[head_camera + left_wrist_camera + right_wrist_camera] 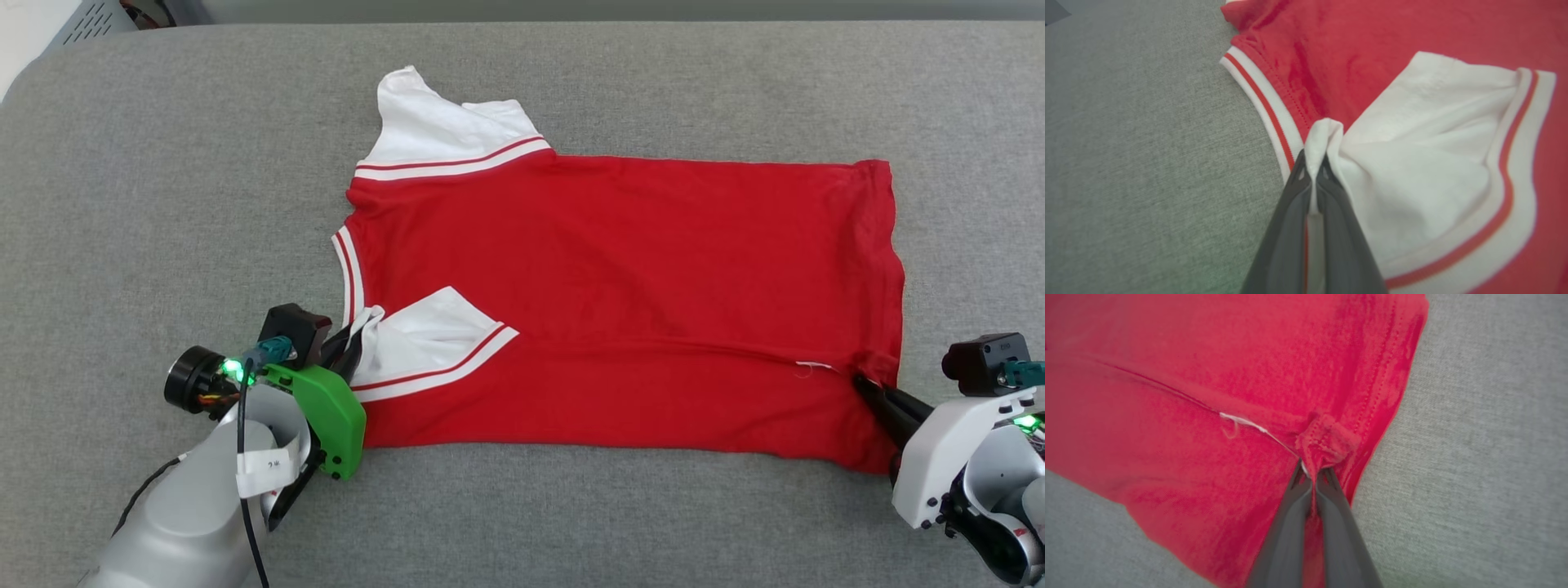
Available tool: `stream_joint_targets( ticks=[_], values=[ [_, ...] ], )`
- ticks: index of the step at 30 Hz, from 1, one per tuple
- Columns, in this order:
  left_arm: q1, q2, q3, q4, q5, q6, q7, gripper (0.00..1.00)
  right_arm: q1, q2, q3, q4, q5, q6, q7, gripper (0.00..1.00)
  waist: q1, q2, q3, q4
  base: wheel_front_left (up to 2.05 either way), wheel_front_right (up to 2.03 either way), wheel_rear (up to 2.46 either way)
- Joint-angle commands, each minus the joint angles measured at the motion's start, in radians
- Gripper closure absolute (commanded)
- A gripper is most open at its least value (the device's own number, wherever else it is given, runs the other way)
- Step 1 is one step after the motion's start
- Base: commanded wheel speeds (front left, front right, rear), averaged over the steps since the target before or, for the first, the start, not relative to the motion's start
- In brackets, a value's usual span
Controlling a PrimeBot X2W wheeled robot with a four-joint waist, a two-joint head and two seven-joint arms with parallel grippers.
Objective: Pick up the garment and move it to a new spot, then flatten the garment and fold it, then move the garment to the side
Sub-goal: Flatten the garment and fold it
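As its wrist view shows, left end effector [1314,160] pinches garment [1412,45].

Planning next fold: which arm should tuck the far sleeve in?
Left, likely. The far sleeve lies at the garment's collar end, where the left fingers grip; the right fingers pinch the hem corner at the opposite end. Left must release first.

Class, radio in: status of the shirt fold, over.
Left end effector shut on white sleeve. Right end effector shut on hem corner. Red garment flat, near side folded over. Nothing in the way.
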Motion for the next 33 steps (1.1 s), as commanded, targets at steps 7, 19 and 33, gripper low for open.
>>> stream_joint_targets(
  ticks=[7, 19, 33],
  values=[
    [-0.011, -0.024, -0.020, 0.086, -0.021, -0.021, -0.036, 0.00, -0.006, 0.005, -0.003, 0.020, 0.009, -0.001, -0.047, 0.00, 0.0000, 0.0049, -0.057, 0.013, 0.00, 0.00, 0.00],
    [-0.086, 0.066, 0.005, -0.048, -0.088, -0.029, 0.105, 0.00, 0.102, 0.010, -0.112, -0.072, -0.032, -0.001, -0.070, 0.00, 0.0000, 0.0049, -0.166, 0.054, 0.00, 0.00, 0.00],
    [-0.164, 0.199, -0.094, -0.316, -0.431, -0.034, 0.845, 0.00, 0.132, 0.052, -0.128, -0.135, -0.058, -0.001, 0.012, 0.00, 0.0000, 0.0049, -0.165, 0.045, 0.00, 0.00, 0.00]
  ],
)
